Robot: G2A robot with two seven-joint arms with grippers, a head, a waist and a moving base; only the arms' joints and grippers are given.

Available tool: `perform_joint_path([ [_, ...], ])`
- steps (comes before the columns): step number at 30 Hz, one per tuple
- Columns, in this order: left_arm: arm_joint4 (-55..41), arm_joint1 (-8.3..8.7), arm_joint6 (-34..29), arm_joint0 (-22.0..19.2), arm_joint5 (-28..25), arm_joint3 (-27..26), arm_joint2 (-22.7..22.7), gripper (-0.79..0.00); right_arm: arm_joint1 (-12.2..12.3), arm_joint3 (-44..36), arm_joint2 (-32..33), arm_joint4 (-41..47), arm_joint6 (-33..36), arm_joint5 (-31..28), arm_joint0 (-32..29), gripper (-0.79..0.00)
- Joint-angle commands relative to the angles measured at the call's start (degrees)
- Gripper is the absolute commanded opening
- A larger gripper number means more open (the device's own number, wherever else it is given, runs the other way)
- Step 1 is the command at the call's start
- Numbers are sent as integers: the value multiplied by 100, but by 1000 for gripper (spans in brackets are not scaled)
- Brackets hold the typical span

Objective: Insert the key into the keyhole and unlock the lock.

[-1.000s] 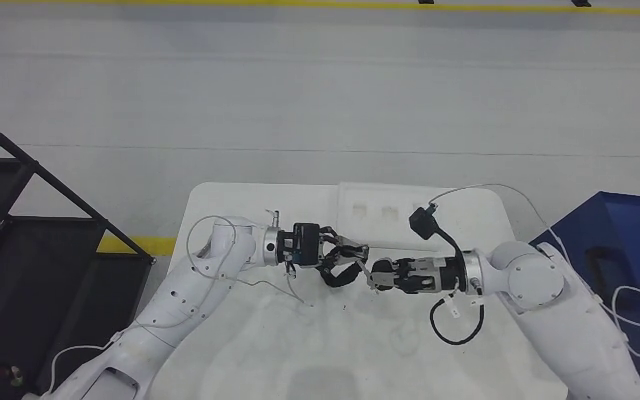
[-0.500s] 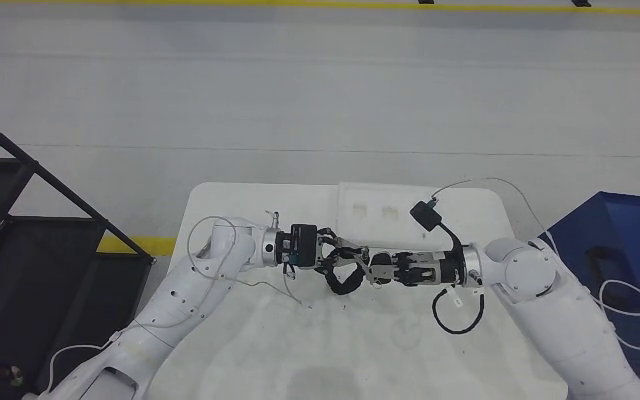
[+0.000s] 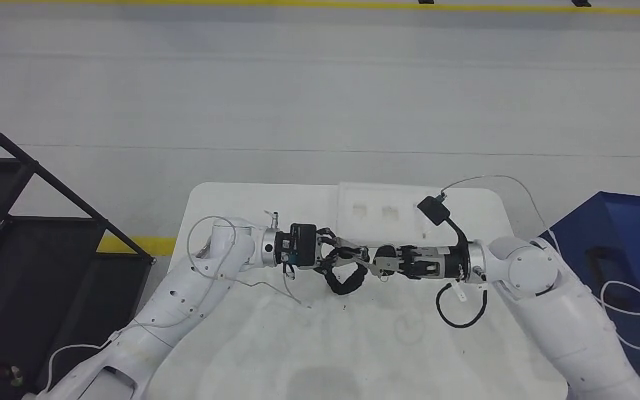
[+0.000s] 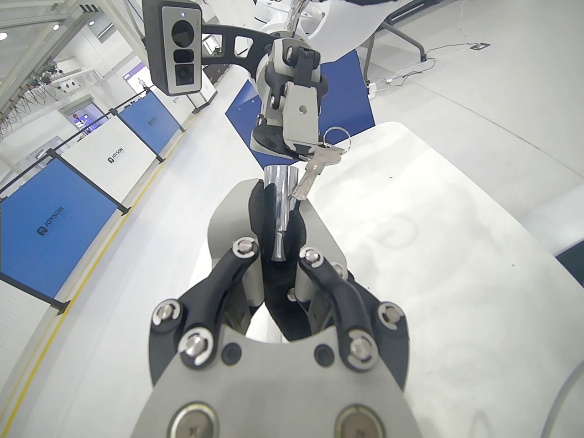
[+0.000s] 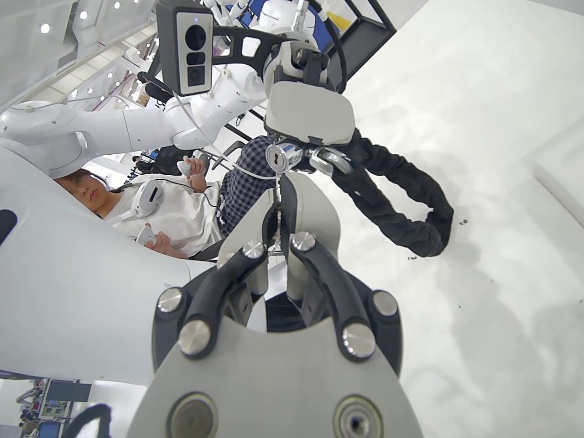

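Left gripper [image 3: 345,258]: clamped on chrome cylinder lock [image 4: 280,184] with black sleeved cable loop, centre of the top view.
Key [image 4: 320,164]: small, silver; tip just beside the cylinder's end, not in yet.
Right gripper [image 3: 376,266]: pinching the key, right of centre.
Change: right arm slid toward the back of the table and slightly right; insertion's next.

A logo with lettering marks the blue and white barrier panels [image 4: 68,252].

Key [image 4: 320,165] bow — apparently half behind hand [image 4: 292,150]
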Motion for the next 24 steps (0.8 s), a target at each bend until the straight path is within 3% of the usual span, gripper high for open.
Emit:
perform_joint_path([
  [1, -7, 3, -47, -4, 55, 29, -6, -785, 0, 8, -17, -61, 51, 5, 32, -785],
  [8, 42, 19, -286, -9, 322, 39, -62, -785, 44, -351, -59, -343, 624, 640, 201, -785],
  [12, 550, 62, -317, -72, 452, -79, -30, -785, 103, -719, 79, -673, 812, 1182, 256, -785],
  [18, 1261, 147, 59, -177, 508, -199, 61, -785, 186, -1357, 281, -1326, 1023, 2164, 381, -785],
  [24, 1336, 201, 272, -213, 504, -165, 29, -785, 262, -1850, 452, -1841, 1212, 2883, 410, -785],
])
